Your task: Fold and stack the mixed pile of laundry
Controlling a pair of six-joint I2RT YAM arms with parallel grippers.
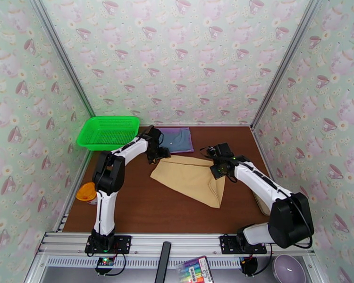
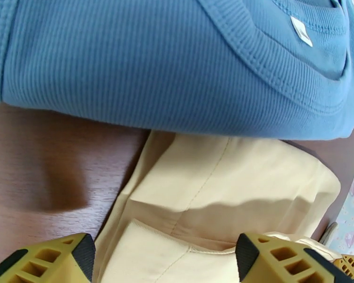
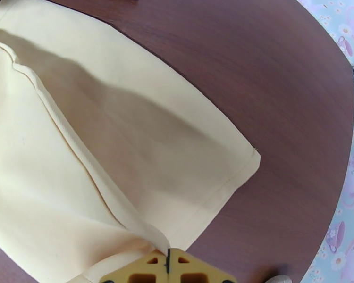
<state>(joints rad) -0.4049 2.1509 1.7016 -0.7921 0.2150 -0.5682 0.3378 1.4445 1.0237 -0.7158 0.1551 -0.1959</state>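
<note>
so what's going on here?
Two arms are folding laundry. The right tool is shut on an edge of the tan-yellow garment, which lies partly folded in the middle. The left tool is open above its far corner, holding nothing. The slate-blue shirt sits folded on the purple T-shirt at the back.

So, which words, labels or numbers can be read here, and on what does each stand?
No text can be read.
On the colourful packet at the near edge: print too small to read.
On the white tag of the slate-blue shirt: blurred, nothing legible.
</note>
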